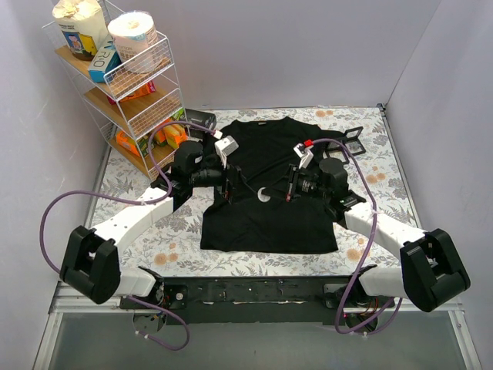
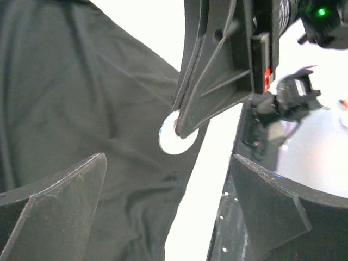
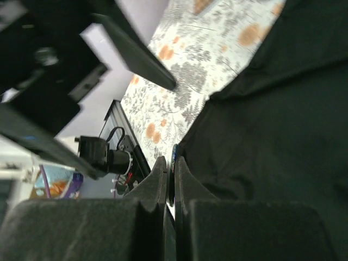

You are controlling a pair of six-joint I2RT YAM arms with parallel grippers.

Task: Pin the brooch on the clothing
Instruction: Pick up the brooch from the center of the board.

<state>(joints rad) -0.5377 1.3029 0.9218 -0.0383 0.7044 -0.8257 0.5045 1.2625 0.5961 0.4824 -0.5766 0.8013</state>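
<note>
Walls: plain pale grey walls (image 1: 308, 46) close in the back and both sides.
Table: floral cloth (image 1: 385, 166), grey leaves and orange blooms; black rail (image 1: 254, 291) along the near edge.
Shelving: white wire rack (image 1: 146, 106) with wooden shelves, far left corner; paper rolls (image 1: 132, 35) on top.
Light: soft, even, faint shadows.

The black T-shirt (image 1: 266, 223) is lying spread out on the bench (image 1: 371, 166), collar at the far side, its cloth lightly rumpled. The brooch (image 2: 171, 145), a small pale silvery disc, is sitting over the shirt's middle, pinched edge-on by the right hand (image 3: 170, 163).
</note>
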